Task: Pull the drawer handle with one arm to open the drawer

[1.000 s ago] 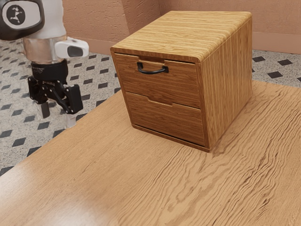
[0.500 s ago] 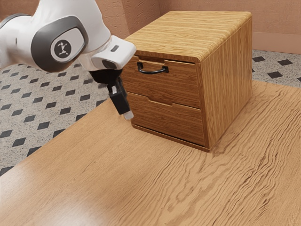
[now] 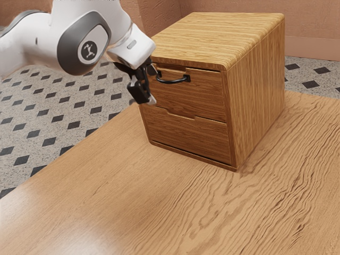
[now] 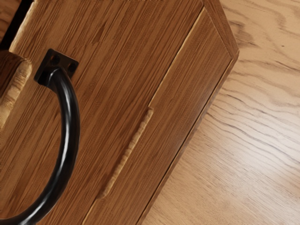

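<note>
A wooden cabinet [image 3: 223,37] with two drawers stands on the table. The top drawer [image 3: 186,95] sits flush with the cabinet front and carries a curved black handle [image 3: 172,80]. My gripper [image 3: 143,98] is open and hangs just off the cabinet's front corner, at the exterior view's left end of the handle and slightly below it, with nothing between its fingers. In the wrist view the handle [image 4: 65,140] arcs close in front of my hand, bolted to the drawer front [image 4: 122,70]. The lower drawer [image 3: 186,133] has only a shallow notch grip.
The wooden table [image 3: 159,207] stretches wide in front of the cabinet. Beyond its edge at the exterior view's left is a tiled floor [image 3: 48,122]. A brown wall [image 3: 106,21] runs behind the cabinet.
My arm swung in from the exterior view's left to the cabinet front. In the last half second the gripper rose from beside the lower drawer to the handle's end.
</note>
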Tool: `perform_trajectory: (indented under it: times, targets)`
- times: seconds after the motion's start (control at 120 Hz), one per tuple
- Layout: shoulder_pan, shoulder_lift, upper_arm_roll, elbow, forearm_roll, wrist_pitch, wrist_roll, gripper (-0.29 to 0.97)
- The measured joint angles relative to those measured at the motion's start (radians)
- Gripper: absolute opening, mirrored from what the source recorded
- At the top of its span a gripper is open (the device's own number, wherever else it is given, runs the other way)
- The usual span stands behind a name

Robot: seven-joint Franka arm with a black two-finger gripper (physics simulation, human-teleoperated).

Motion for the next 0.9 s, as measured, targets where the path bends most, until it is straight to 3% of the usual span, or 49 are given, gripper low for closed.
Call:
perform_trajectory:
  times: [0.383,0.9]
  targets:
    - [0.013,0.036,0.001,-0.004,-0.031,0.058,0.167,0.65]
    - [0.021,0.064,0.000,-0.020,-0.036,0.137,0.275,0.65]
